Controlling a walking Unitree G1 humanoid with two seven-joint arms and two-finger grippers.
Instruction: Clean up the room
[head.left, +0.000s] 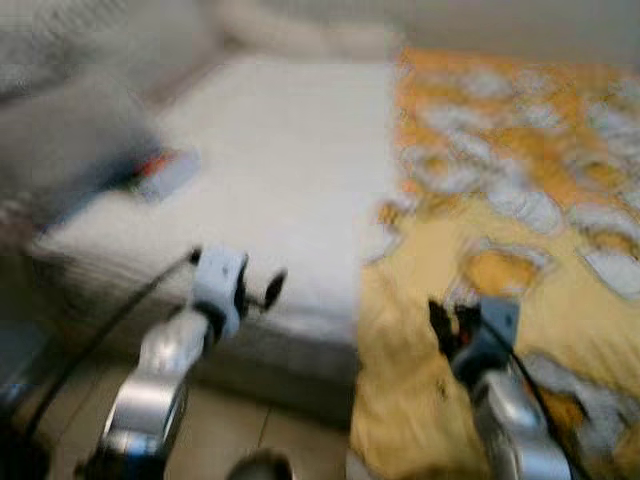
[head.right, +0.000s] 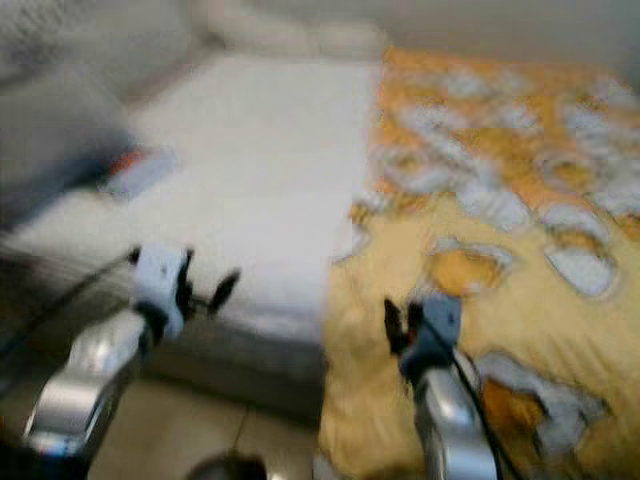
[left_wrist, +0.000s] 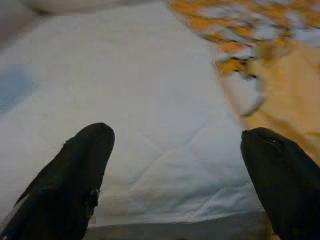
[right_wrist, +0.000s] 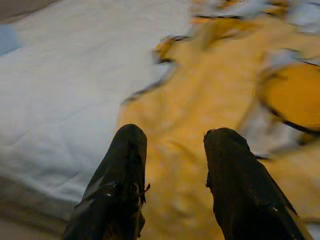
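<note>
Two grippers at bed (head.left: 290, 180) near edge: left gripper (left_wrist: 175, 165) spread wide over bare quilted white mattress; right gripper (right_wrist: 172, 150) parted, empty, above rumpled yellow-orange patterned blanket (head.left: 520, 230) draping edge

Both silver arms reach forward, blurred. The left gripper (head.left: 258, 292) is raised on the near left, jaws spread wide. The right gripper (head.left: 448, 322) sits lower on the near right, jaws parted, holding nothing.

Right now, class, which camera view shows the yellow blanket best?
The right wrist view: the yellow blanket lies close, past the open right claw. Both eye views show it blurred over the bed's right side; the left wrist view catches its edge.
</note>
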